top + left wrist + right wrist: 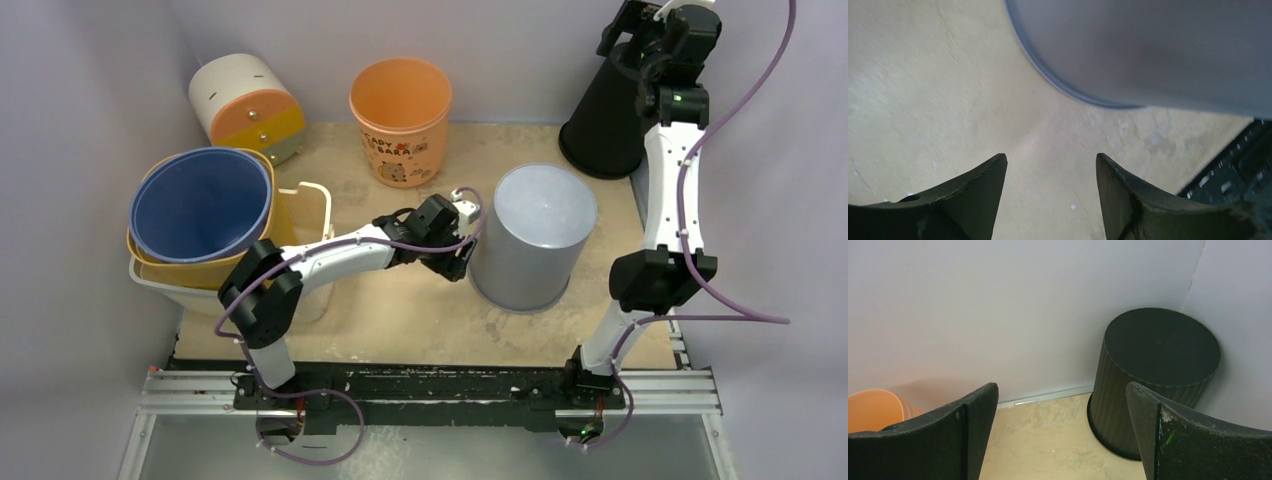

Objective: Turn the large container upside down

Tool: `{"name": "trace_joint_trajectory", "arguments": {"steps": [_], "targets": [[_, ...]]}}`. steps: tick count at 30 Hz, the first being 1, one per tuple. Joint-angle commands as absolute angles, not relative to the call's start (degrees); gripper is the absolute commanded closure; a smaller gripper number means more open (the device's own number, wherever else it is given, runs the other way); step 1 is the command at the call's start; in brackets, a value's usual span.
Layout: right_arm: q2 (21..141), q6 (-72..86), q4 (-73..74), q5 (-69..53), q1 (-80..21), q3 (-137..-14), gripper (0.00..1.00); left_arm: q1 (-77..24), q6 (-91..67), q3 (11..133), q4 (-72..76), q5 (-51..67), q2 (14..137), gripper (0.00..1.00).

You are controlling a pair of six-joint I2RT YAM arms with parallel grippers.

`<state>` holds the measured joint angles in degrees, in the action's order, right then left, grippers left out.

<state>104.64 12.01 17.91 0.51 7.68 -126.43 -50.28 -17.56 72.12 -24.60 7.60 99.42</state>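
The orange bucket [401, 118] stood upright at the back wall. The black ribbed bin [603, 125] stood inverted in the right corner. The blue tub [200, 203] sat nested in a yellow tub [281, 222].

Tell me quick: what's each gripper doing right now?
Left gripper: open, holding nothing, next to the grey bin.
Right gripper: open, holding nothing, up by the black bin.

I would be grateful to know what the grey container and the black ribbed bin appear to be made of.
Grey container: probably moulded plastic, smooth with a soft satin sheen. Its wall looks seamless and evenly coloured.
Black bin: likely plastic too, with a matte finish. Fine vertical ribs run down its side, and its flat top is dull with no glare.
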Motion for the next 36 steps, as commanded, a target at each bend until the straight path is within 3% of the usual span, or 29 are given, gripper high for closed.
{"name": "trace_joint_trajectory", "arguments": {"steps": [1,7,14,19,31,33,36], "targets": [[102.8,12.0,16.3,1.0,8.1,-128.8,0.0,-49.2,-18.1,74.2,-9.4,-1.2,101.2,0.36],[102.8,12.1,16.0,0.8,8.7,-128.9,0.0,-49.2,-17.5,91.3,-7.9,-1.0,116.0,0.35],[104.1,12.9,16.2,0.0,10.3,-131.5,0.0,-49.4,-32.2,116.1,-2.9,8.5,134.5,0.35],[102.7,13.7,16.4,-1.6,10.7,-128.7,0.0,-49.1,-34.1,134.7,-11.9,9.0,144.8,0.34],[85.9,14.5,12.9,-3.1,2.5,-99.2,0.0,-41.8,-23.5,105.8,-20.4,-0.3,113.4,0.33],[83.5,14.9,12.9,-4.1,0.8,-95.4,0.0,-41.5,-21.1,103.1,-22.7,1.8,109.1,0.33],[80.4,16.0,12.0,-4.9,0.4,-90.6,0.0,-42.8,-18.1,97.9,-23.4,14.7,104.2,0.33]]}}
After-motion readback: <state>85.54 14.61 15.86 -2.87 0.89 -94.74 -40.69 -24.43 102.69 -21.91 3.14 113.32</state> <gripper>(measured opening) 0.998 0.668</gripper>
